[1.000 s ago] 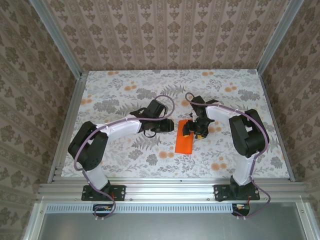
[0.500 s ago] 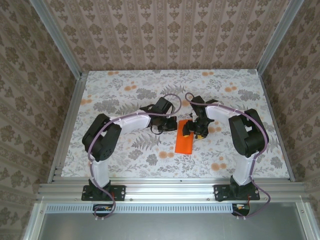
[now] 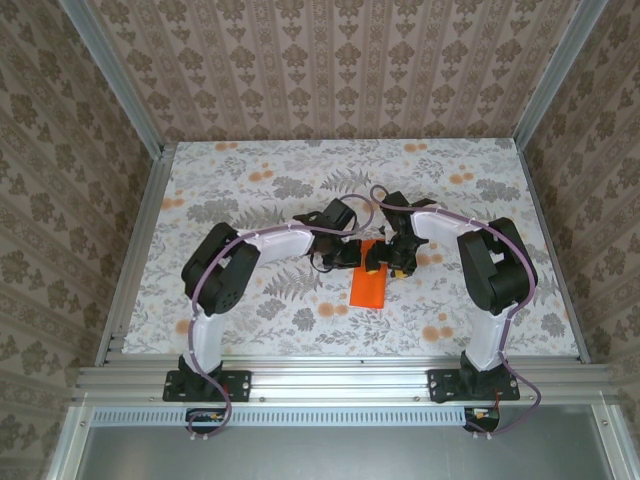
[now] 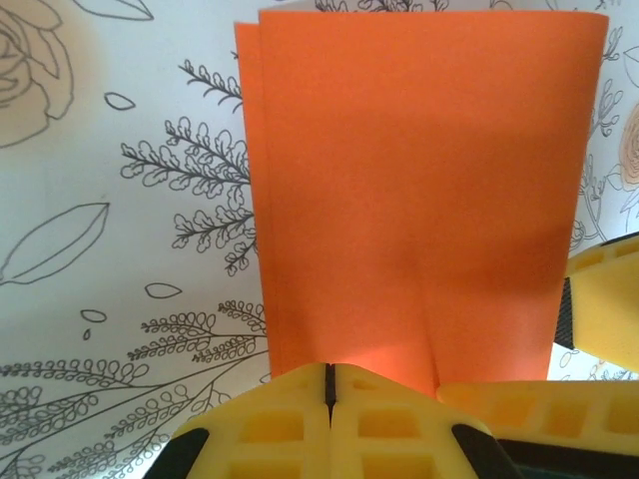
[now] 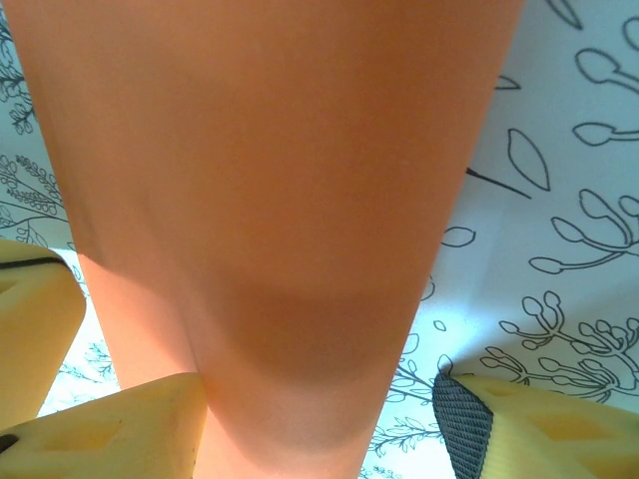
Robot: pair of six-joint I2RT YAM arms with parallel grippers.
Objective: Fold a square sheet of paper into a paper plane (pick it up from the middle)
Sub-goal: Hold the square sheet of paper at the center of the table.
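Top external: L claw (image 3: 351,254) has swung in and shut at folded orange sheet's (image 3: 368,291) left edge; R claw (image 3: 386,264) open astride it, prob. pinning for next crease.

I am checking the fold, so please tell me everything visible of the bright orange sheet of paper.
The bright orange sheet of paper is thin, plain and matt. It is folded into a long rectangle; along one edge two layers show, slightly offset. It lies on the flower-printed table, between the arms. The left gripper, jaws shut, meets one edge; the right gripper, jaws open, straddles it.
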